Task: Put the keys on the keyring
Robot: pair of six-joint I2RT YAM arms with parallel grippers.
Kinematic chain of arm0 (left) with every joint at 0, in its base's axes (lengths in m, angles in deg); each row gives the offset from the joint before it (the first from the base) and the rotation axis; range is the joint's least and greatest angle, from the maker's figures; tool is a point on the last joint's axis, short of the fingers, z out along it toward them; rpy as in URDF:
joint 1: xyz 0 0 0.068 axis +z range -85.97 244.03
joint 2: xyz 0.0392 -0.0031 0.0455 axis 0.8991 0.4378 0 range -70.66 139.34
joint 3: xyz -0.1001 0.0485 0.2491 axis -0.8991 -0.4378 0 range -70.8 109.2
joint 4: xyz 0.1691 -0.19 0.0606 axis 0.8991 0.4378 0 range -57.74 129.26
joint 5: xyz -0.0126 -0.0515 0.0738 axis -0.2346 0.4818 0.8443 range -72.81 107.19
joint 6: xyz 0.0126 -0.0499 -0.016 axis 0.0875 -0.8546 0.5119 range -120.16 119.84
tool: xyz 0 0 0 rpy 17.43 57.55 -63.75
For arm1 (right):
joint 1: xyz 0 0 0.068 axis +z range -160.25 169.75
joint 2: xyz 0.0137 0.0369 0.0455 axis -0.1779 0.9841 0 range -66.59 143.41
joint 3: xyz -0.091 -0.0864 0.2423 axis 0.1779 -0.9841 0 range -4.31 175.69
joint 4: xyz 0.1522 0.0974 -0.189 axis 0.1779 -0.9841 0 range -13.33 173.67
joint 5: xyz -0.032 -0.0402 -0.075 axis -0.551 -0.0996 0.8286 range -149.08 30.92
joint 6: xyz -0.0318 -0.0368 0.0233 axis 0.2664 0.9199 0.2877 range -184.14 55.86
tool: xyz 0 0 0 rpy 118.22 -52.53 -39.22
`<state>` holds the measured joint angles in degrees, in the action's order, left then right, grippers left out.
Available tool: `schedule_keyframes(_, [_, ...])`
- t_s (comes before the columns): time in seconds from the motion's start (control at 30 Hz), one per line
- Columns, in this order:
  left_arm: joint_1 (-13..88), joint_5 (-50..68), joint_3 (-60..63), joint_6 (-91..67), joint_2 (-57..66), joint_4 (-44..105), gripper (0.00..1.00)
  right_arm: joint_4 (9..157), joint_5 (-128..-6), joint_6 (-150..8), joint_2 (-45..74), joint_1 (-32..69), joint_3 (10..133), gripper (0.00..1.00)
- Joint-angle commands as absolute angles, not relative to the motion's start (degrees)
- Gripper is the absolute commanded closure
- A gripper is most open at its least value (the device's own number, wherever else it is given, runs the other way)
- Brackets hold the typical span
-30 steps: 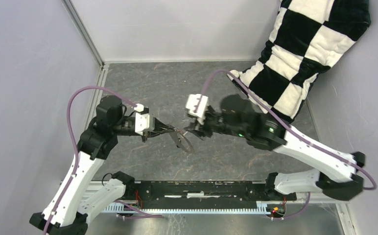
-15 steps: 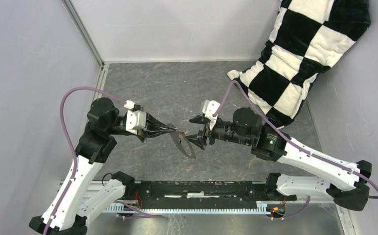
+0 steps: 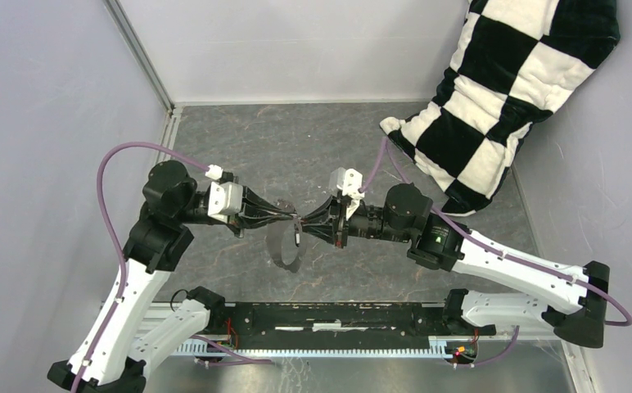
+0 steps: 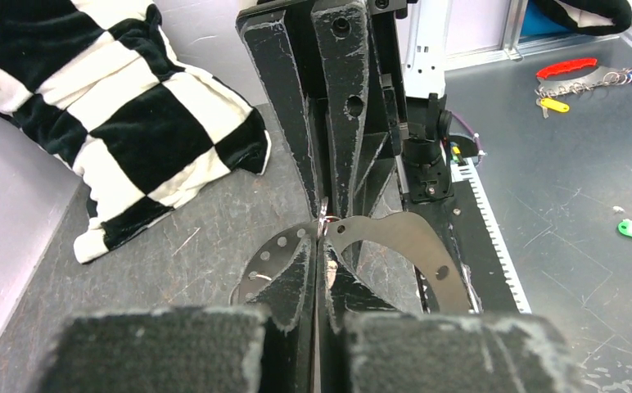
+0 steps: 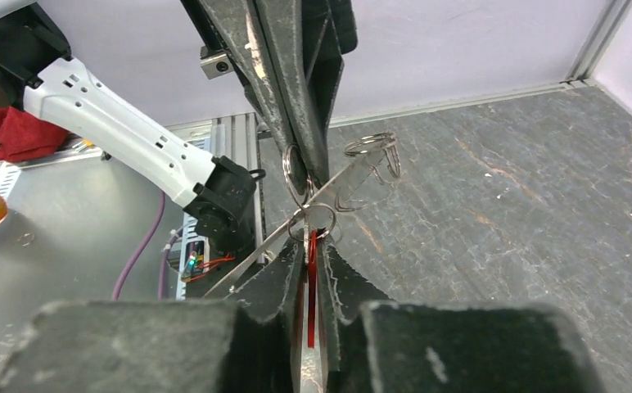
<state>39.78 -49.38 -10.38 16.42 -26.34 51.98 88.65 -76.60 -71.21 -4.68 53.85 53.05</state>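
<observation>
The dark grey tabletop (image 3: 239, 139) carries a black-and-white checkered pillow (image 3: 509, 90) at its far right corner, and the two arms meet tip to tip near its middle. The left fingers (image 4: 290, 278) are closed on the edge of the keyring (image 4: 395, 233), a flat grey metal hoop held in the air a little left of centre. The right fingers (image 5: 284, 282) are pressed together on the red key (image 5: 310, 282), whose top end is just under a small wire ring (image 5: 322, 206).
</observation>
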Motion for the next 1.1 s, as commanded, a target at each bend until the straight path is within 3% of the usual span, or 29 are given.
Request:
schedule_keyframes(0.0, [39.7, -50.0, -6.9, 17.0, -26.3, 52.2, 0.98, 90.1, -74.3, -70.2, -6.9, 54.5, 52.9, 0.90])
schedule_keyframes(0.33, [39.7, -50.3, -6.7, 17.6, -25.7, 53.0, 0.98, 82.4, -69.9, -65.7, -8.6, 56.3, 55.7, 1.00])
schedule_keyframes(1.07, [39.6, -51.2, -6.4, 21.3, -24.4, 59.1, 0.98, 75.5, -61.3, -56.3, -2.8, 64.4, 65.1, 1.00])
